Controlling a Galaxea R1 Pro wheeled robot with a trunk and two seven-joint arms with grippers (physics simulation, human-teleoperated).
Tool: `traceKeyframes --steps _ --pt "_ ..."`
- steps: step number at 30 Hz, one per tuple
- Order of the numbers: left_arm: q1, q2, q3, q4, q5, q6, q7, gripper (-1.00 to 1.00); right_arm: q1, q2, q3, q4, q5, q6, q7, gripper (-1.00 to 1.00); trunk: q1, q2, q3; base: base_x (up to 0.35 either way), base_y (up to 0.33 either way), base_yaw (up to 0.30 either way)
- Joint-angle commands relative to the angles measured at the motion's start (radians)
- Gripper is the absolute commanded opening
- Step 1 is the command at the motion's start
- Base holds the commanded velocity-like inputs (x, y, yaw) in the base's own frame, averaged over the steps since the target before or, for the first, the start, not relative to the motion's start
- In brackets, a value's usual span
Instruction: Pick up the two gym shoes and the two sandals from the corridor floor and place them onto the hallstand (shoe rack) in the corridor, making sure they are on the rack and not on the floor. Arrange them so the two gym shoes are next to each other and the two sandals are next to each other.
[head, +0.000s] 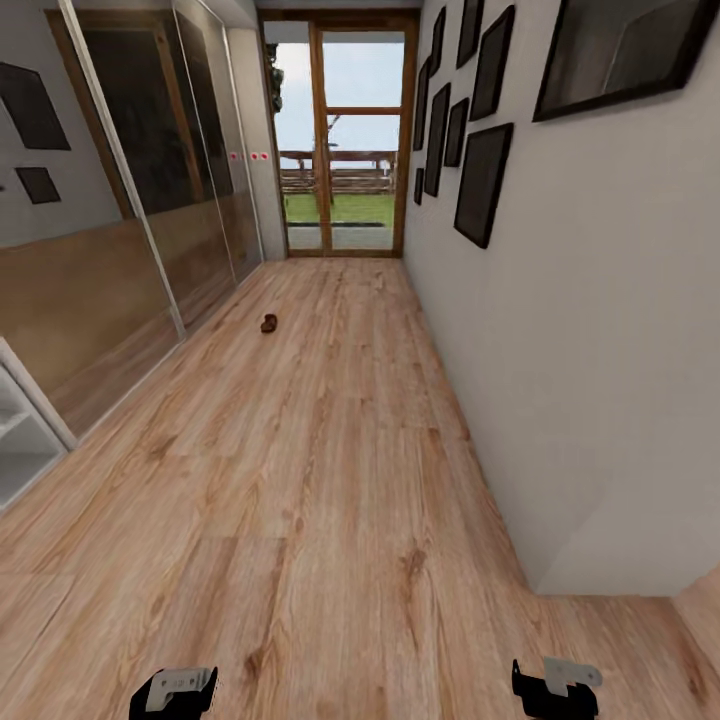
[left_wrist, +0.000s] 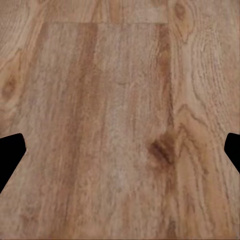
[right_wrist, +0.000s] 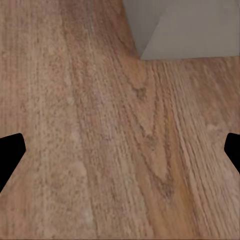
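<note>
The corridor floor (head: 330, 480), light brown wood-grain planking, fills most of the head view and runs from the lower edge up to the glazed wooden door (head: 340, 140) at the top centre, with grass and a fence visible through its panes. A plain grey-white wall (head: 600, 350) takes up the right side of the frame and ends in a corner at the lower right; dark picture frames (head: 483, 180) hang along its upper part. Mirrored sliding panels (head: 130, 200) line the left side. At the left edge, about mid-height, a slice of the pale hallstand (head: 18, 430) shows with open shelves.

Far down the floor, left of centre in the upper half, lies a small dark brown object (head: 269, 323), probably one of the sandals, though it is too small to be sure. It sits on the planks, well apart from the hallstand.

The left gripper (head: 174, 692) appears at the bottom left and the right gripper (head: 556, 688) at the bottom right. In each wrist view the fingertips (left_wrist: 10, 155) (right_wrist: 10, 152) stand at opposite frame edges over bare planks, spread wide and holding nothing. The right wrist view also shows the wall corner (right_wrist: 185, 27) at its top.
</note>
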Motion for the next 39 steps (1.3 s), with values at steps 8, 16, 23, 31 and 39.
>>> traceKeyframes --steps 8,16,23,31,39 --pt "-0.001 -0.001 0.008 0.001 -0.006 -0.004 -0.008 1.00 0.000 0.000 -0.002 0.001 -0.004 -0.004 0.000 1.00 0.000 0.000 -0.001 0.333 0.044 0.200" --pt "-0.001 -0.001 0.008 0.001 -0.006 -0.004 -0.008 1.00 0.000 0.000 -0.002 0.000 -0.004 -0.005 0.000 1.00 0.000 0.000 -0.001 0.338 0.007 0.046" --pt "-0.001 -0.001 0.008 0.001 -0.006 -0.004 -0.008 1.00 0.000 -0.001 -0.002 0.000 -0.003 -0.006 0.000 1.00 0.000 0.000 -0.001 0.338 0.001 0.008" --pt "-0.001 -0.001 0.008 0.001 -0.006 -0.004 -0.008 1.00 0.000 -0.002 -0.001 0.001 0.001 -0.006 0.002 1.00 0.000 0.000 -0.001 0.339 0.000 0.001" --pt "-0.001 -0.001 0.008 0.001 -0.006 -0.004 -0.008 1.00 0.000 -0.003 -0.001 0.001 0.002 -0.006 0.002 1.00 0.000 0.000 -0.001 0.339 0.000 0.000"
